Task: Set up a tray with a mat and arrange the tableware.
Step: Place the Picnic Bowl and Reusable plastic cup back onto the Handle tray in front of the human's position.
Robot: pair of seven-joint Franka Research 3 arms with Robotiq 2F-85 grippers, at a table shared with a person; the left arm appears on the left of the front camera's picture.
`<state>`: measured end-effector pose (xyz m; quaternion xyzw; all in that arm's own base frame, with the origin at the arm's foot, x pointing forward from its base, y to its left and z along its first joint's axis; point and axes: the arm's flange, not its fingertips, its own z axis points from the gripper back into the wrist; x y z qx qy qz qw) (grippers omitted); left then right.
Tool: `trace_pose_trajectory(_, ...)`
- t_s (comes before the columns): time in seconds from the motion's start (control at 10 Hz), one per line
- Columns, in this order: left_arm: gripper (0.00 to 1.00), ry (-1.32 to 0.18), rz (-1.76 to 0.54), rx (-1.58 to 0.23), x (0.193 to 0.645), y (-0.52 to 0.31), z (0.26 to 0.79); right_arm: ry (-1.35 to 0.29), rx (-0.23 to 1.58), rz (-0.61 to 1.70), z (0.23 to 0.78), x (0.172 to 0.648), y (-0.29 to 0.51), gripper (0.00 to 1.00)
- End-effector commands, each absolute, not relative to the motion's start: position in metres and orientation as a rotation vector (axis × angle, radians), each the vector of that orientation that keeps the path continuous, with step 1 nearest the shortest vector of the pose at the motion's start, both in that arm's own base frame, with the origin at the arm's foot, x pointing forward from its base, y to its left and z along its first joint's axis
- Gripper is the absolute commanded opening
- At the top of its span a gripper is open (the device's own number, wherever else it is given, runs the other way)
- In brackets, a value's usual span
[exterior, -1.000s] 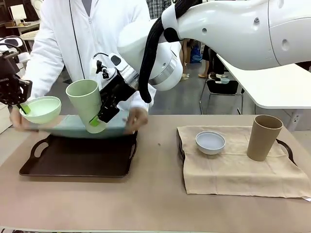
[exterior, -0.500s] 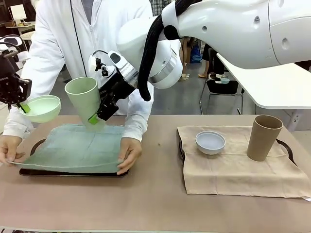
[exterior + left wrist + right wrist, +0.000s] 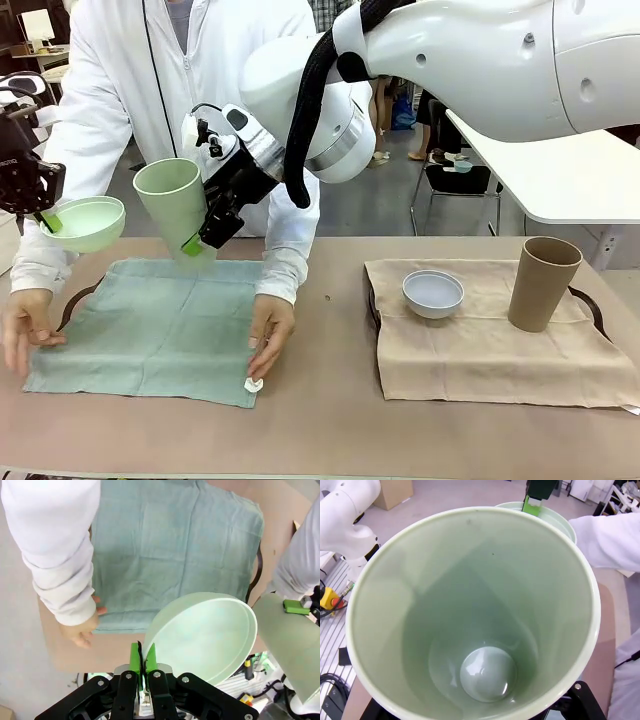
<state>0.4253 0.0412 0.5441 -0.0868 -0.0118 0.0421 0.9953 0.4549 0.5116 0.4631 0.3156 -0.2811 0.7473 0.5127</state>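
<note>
At left of the front view, the left gripper [image 3: 45,218] pinches the mint bowl [image 3: 85,223]; the right gripper [image 3: 200,243] clamps the mint cup [image 3: 177,208] above the green mat [image 3: 150,325], held by 2 hands. No writing is legible.

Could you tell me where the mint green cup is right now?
In the front view, the mint green cup is held in the air by the right gripper, above the far edge of the green mat, right of the mint green bowl.

table [image 3: 320,420]: brown | left: green mat [image 3: 150,330] | right: beige mat [image 3: 480,335]
</note>
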Motion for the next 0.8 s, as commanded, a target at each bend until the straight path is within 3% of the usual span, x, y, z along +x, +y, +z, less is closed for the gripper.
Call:
trace_pose_trajectory(0.0, 0.0, -0.037, 0.072, -0.172, 0.4245, 0.0421, 0.5463, -0.675, 0.758, 1.813, 0.4639, 0.4536, 0.5118, 0.0)
trace_pose_trajectory(0.7, 0.0, -0.037, 0.072, -0.172, 0.4245, 0.0421, 0.5463, -0.675, 0.758, 1.813, 0.4639, 0.4536, 0.5118, 0.0)
